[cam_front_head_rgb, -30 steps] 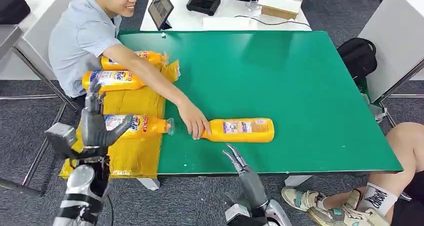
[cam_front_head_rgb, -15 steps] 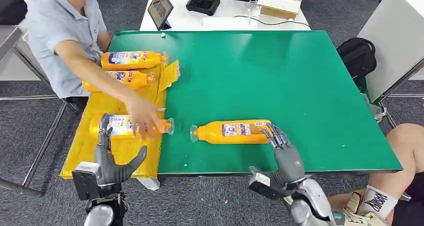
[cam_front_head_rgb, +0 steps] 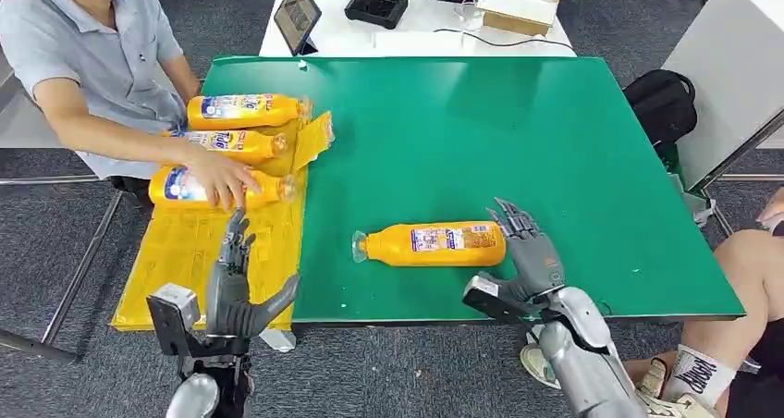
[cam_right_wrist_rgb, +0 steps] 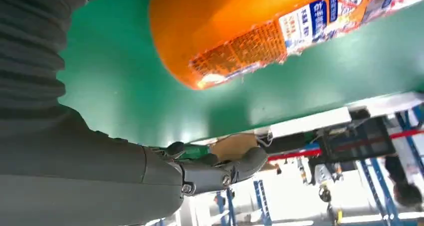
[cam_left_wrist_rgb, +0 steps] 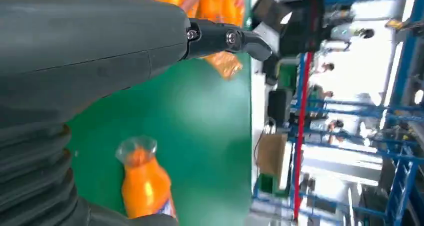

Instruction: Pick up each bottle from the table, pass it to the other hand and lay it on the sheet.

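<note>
An orange bottle (cam_front_head_rgb: pixel 430 244) lies on its side on the green table (cam_front_head_rgb: pixel 518 131), cap towards the sheet. My right hand (cam_front_head_rgb: pixel 527 252) is open at the bottle's base end, fingers spread beside it; the right wrist view has that base (cam_right_wrist_rgb: pixel 240 31) close over the palm, and I cannot tell if they touch. My left hand (cam_front_head_rgb: pixel 236 284) is open, fingers up, over the front part of the yellow sheet (cam_front_head_rgb: pixel 180 256). Three more orange bottles (cam_front_head_rgb: pixel 242 111) (cam_front_head_rgb: pixel 231 144) (cam_front_head_rgb: pixel 185 187) lie on the sheet's far part. The table bottle's capped neck (cam_left_wrist_rgb: pixel 145 186) appears in the left wrist view.
A seated person at the left rests a hand (cam_front_head_rgb: pixel 222 178) on the nearest sheet bottle. Behind the table stand a tablet (cam_front_head_rgb: pixel 298 16), a controller (cam_front_head_rgb: pixel 376 5) and a cardboard box (cam_front_head_rgb: pixel 522 0). A black bag (cam_front_head_rgb: pixel 661 104) lies at the right, and another person's leg (cam_front_head_rgb: pixel 730 362) is near the front right corner.
The person has slid the nearest sheet bottle back towards the other two. My right hand has moved a long way to the bottle's base. My left hand has moved right and down.
</note>
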`<state>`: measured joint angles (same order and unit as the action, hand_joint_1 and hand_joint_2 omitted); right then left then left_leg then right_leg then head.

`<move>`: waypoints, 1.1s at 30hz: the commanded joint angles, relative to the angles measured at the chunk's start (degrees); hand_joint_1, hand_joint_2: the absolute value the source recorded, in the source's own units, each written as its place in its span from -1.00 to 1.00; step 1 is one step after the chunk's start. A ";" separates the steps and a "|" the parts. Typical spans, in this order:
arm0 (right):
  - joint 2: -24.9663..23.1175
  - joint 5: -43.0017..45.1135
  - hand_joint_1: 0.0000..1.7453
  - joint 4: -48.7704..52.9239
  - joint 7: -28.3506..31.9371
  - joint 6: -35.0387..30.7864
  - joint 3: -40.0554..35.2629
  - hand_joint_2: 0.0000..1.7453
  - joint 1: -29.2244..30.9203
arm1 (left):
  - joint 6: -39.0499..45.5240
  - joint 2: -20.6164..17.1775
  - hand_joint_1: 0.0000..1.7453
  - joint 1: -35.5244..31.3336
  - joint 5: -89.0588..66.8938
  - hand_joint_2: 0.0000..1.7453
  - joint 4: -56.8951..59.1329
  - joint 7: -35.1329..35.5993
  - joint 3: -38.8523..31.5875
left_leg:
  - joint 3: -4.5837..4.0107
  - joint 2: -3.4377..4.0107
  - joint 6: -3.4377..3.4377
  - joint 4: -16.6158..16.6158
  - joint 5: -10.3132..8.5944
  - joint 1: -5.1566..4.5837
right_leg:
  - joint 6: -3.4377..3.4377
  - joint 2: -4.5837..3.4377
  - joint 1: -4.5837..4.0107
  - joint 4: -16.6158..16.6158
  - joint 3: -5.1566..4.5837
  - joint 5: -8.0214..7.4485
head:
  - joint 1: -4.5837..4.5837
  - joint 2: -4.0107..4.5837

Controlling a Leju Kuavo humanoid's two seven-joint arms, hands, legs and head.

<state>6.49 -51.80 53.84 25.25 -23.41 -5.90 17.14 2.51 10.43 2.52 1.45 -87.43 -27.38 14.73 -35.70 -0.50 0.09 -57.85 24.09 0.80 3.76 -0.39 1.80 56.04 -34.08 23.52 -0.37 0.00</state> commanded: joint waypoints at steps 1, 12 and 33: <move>-3.37 -1.76 -1.00 -17.90 -1.71 1.47 -7.15 1.00 10.31 | -1.58 -1.32 -1.00 -4.04 1.38 1.00 6.98 1.24 2.54 | 0.27 0.26 0.00 0.07 0.07 0.05 | -0.19 -0.20 -0.09 -0.09 0.19 -0.02 | 0.00 0.00; -3.25 -1.78 -1.00 -23.13 -3.31 2.39 -8.96 1.00 13.61 | -1.68 -1.44 -1.00 -4.84 1.14 1.00 7.26 1.60 2.96 | 0.13 0.06 0.02 0.04 0.03 0.04 | -0.12 -0.02 -0.06 -0.03 0.11 0.01 | 0.00 0.00; -4.44 -6.41 -0.50 -33.77 -14.13 17.66 -16.69 1.00 22.95 | -6.06 -2.07 -1.00 -3.80 6.67 1.00 7.34 4.37 0.76 | 0.32 0.14 0.02 0.04 0.05 0.04 | -0.19 -0.05 -0.08 -0.03 0.24 0.03 | 0.00 0.00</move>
<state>2.21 -56.89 29.10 14.34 -13.36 -16.63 35.25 -3.74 10.16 -0.97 8.57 -82.23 -23.47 16.85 -35.60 -0.45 0.09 -57.85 24.07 0.83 3.74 -0.42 1.77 56.06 -34.03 23.51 -0.37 0.00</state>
